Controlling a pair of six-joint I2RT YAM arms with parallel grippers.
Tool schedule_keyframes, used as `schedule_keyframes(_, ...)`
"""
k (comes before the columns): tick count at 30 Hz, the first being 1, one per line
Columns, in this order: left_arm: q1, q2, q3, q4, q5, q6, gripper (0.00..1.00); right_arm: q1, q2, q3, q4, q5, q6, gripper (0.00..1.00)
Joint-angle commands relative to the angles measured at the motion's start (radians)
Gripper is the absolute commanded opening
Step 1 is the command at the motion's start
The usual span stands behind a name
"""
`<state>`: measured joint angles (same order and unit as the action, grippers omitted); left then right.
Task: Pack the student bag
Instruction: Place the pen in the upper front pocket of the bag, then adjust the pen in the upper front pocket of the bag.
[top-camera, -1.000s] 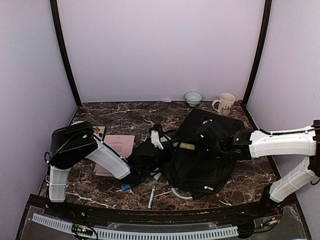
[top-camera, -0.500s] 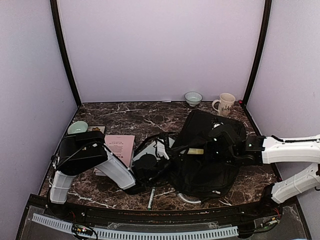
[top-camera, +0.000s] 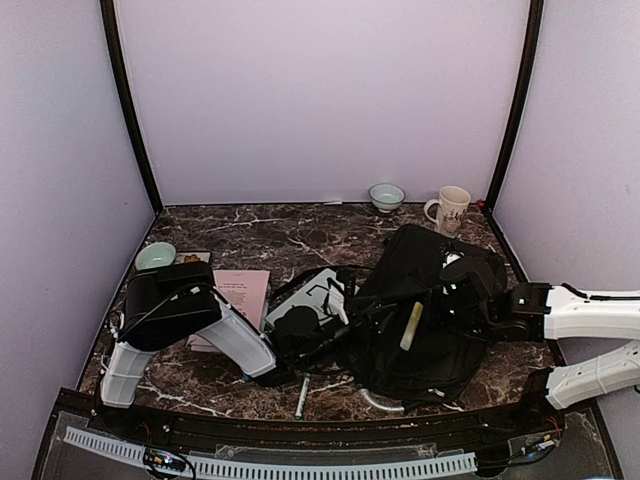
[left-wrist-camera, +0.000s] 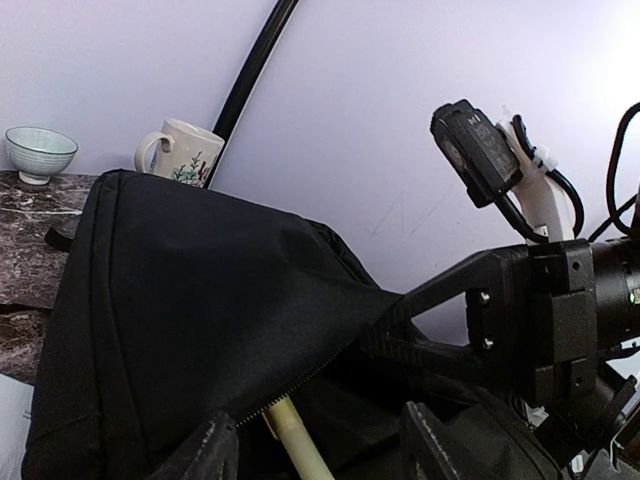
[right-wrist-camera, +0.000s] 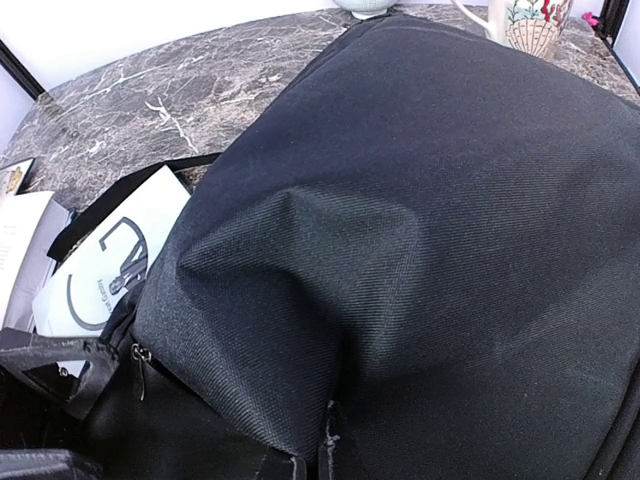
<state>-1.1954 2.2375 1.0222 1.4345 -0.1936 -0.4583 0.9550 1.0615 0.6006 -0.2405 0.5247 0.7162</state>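
One student bag, mouth seemingly leftward

White arm links, black motor joints

The dark marbled tabletop carries several loose things. Far beyond the right end effector, against the back wall, stand a cream mug with a flower print and, to its left, a small pale bowl. A white booklet with a dark logo lies just beside the left end effector. Left of that end effector lies a pink sheet, and farther left a green bowl. A pen lies on its near side, toward the front edge. A pale cream stick shows between its fingers.
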Motion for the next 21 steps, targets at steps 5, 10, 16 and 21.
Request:
schedule_keyframes(5,-0.005,-0.227,-0.057,-0.421,0.212,0.169,0.53,-0.018,-0.041,0.008,0.125,-0.011,0.013,0.00)
schedule_keyframes(10,-0.006,-0.368,-0.066,-0.756,0.230,0.349,0.44,-0.022,-0.036,-0.016,0.126,-0.011,0.006,0.00)
schedule_keyframes(16,-0.012,-0.438,-0.095,-0.987,0.229,0.374,0.36,-0.024,-0.006,-0.032,0.135,-0.019,0.002,0.00)
schedule_keyframes(21,-0.050,-0.443,-0.083,-1.051,0.242,0.371,0.29,-0.024,0.029,-0.024,0.156,-0.047,0.005,0.00)
